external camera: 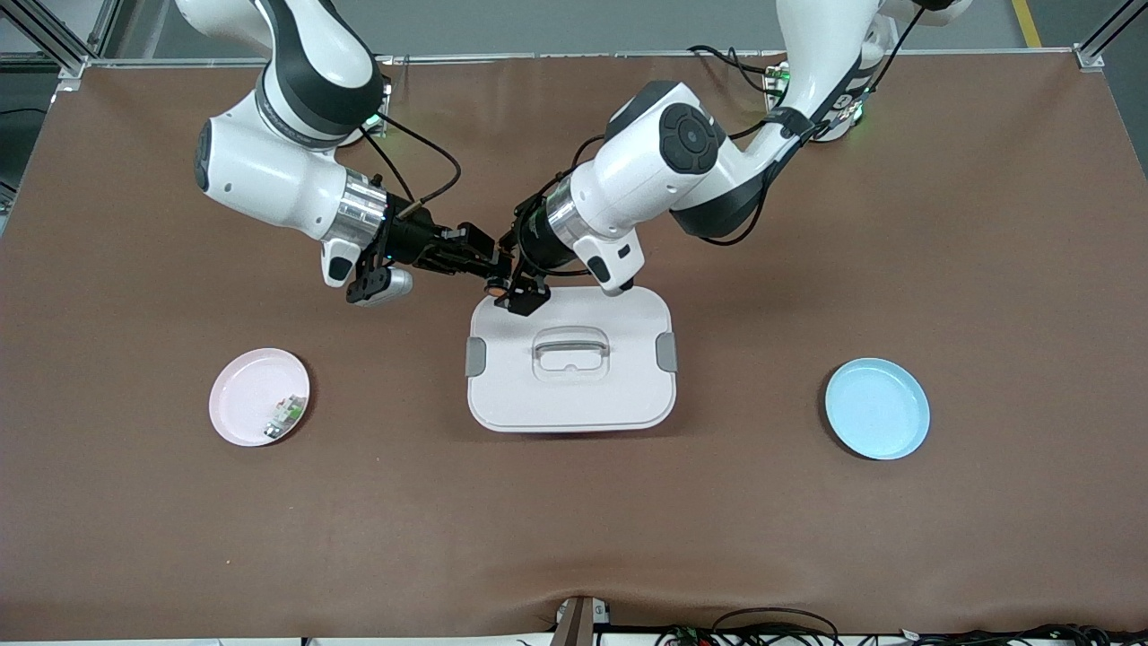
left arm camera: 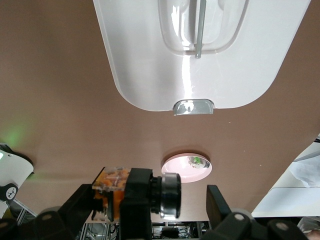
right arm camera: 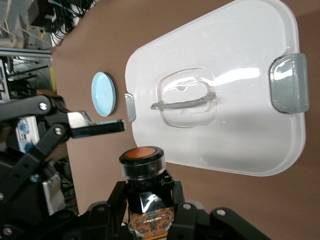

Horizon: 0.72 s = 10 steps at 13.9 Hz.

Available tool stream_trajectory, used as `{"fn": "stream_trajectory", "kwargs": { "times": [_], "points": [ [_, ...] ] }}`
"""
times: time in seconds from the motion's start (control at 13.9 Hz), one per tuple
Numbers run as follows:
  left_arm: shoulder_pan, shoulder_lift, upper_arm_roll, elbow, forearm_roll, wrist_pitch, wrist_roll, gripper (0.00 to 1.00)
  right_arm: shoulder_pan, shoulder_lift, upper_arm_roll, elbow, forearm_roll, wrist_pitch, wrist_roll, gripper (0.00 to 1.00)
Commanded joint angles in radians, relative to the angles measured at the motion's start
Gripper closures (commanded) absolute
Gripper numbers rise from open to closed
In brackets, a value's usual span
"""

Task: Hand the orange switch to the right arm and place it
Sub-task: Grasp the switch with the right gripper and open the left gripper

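Note:
The orange switch [external camera: 494,289], with a black body, orange sections and a round orange-ringed cap, hangs in the air over the table beside the white box's edge nearest the robots. My right gripper [external camera: 489,269] is shut on its black body. In the right wrist view the switch [right arm camera: 145,165] stands between that gripper's [right arm camera: 146,200] closed fingers, cap outward. My left gripper [external camera: 522,298] is around the same switch with its fingers spread. In the left wrist view the switch [left arm camera: 112,187] lies across that gripper's [left arm camera: 148,202] gap, and there is clear space between its cap and one finger [left arm camera: 217,202].
A white lidded box [external camera: 570,395] with a handle sits mid-table under the grippers. A pink plate [external camera: 242,390] holding a small white-and-green part [external camera: 285,414] lies toward the right arm's end. A blue plate [external camera: 877,407] lies toward the left arm's end.

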State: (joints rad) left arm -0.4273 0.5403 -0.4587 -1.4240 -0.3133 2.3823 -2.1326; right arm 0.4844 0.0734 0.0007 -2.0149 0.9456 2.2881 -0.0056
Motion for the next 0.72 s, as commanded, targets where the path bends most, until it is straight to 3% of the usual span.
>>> {"fn": "stream_trajectory", "kwargs": {
  "times": [0.0, 0.36, 0.65],
  "points": [
    [0.007, -0.010, 0.003, 0.005, 0.025, 0.003, 0.002, 0.00, -0.023, -0.007, -0.004, 0.014, -0.144, -0.065, -0.086, 1.00],
    [0.067, -0.052, 0.003, -0.044, 0.026, -0.011, 0.129, 0.00, -0.128, 0.006, -0.004, 0.064, -0.499, -0.235, -0.284, 1.00],
    [0.145, -0.155, 0.003, -0.189, 0.026, -0.067, 0.348, 0.00, -0.213, 0.012, -0.004, 0.068, -0.721, -0.311, -0.532, 1.00]
  ]
}}
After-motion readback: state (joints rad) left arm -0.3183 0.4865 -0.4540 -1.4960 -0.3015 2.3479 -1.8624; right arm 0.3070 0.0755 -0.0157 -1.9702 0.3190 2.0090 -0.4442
